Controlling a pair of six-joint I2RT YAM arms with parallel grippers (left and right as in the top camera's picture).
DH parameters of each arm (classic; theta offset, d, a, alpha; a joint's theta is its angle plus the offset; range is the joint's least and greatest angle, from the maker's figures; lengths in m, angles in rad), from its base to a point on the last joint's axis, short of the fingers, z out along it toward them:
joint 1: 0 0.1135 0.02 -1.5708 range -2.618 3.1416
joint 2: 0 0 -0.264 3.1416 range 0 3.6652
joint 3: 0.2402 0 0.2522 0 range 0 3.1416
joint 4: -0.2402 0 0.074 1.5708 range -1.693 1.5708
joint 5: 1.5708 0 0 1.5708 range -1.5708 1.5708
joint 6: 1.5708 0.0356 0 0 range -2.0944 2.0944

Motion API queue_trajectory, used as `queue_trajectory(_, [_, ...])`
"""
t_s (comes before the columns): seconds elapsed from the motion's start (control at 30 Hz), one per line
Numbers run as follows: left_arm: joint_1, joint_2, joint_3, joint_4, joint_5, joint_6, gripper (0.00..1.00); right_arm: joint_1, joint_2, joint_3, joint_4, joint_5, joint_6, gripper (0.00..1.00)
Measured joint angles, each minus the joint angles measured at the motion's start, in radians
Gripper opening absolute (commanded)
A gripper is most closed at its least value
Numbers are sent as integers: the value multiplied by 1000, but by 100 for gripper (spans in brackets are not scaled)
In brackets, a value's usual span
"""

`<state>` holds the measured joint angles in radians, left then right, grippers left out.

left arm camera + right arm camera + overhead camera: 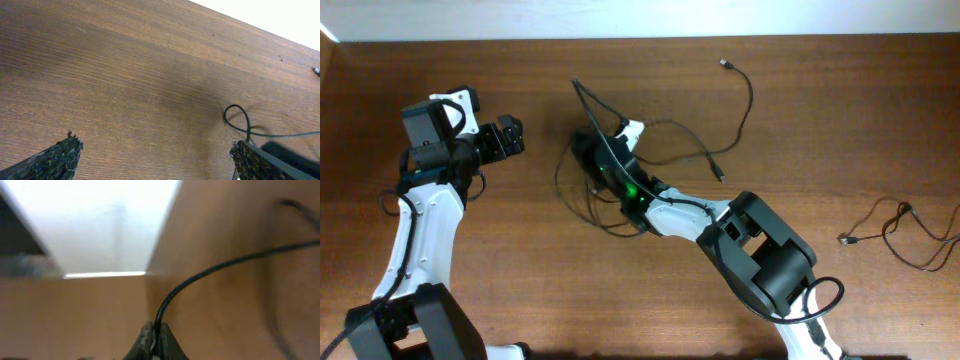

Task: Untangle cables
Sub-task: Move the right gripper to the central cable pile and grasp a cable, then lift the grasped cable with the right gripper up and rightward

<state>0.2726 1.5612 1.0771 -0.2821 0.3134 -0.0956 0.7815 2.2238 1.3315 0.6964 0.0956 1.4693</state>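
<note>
A tangle of thin black cables (605, 175) lies at the middle of the table, with one strand running up to a small plug (725, 64). My right gripper (588, 155) reaches into the tangle from the lower right. In the right wrist view it (156, 329) is shut on one cable (210, 271), which curves up and to the right from between the pads. My left gripper (512, 135) hovers left of the tangle. Its jaws (155, 155) are open over bare wood, and a cable loop (237, 117) lies just beyond its right finger (255, 162).
A separate black cable (900, 225) with a plug lies near the table's right edge. A white wall borders the far side of the table. The right arm's body (760, 255) stretches across the lower right of the table.
</note>
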Motion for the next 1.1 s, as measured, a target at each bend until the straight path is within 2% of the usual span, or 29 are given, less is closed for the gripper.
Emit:
queue_trajectory(0.23, [0, 0, 0, 1, 0, 0, 99, -97, -3, 57, 68, -230, -279, 4])
queue_trajectory(0.4, [0, 0, 0, 1, 0, 0, 99, -123, -71, 108, -6, -335, -422, 4])
queue_trajectory(0.53, [0, 0, 0, 1, 0, 0, 99, -119, -172, 219, -156, -379, -537, 4])
queue_trajectory(0.67, [0, 0, 0, 1, 0, 0, 99, -119, -242, 410, -389, -394, -670, 4])
queue_trajectory(0.87, [0, 0, 0, 2, 0, 0, 99, -119, -258, 715, -683, -397, -788, 4])
queue_trajectory(1.1, [0, 0, 0, 1, 0, 0, 99, -119, -273, 1101, -889, -392, -885, 4])
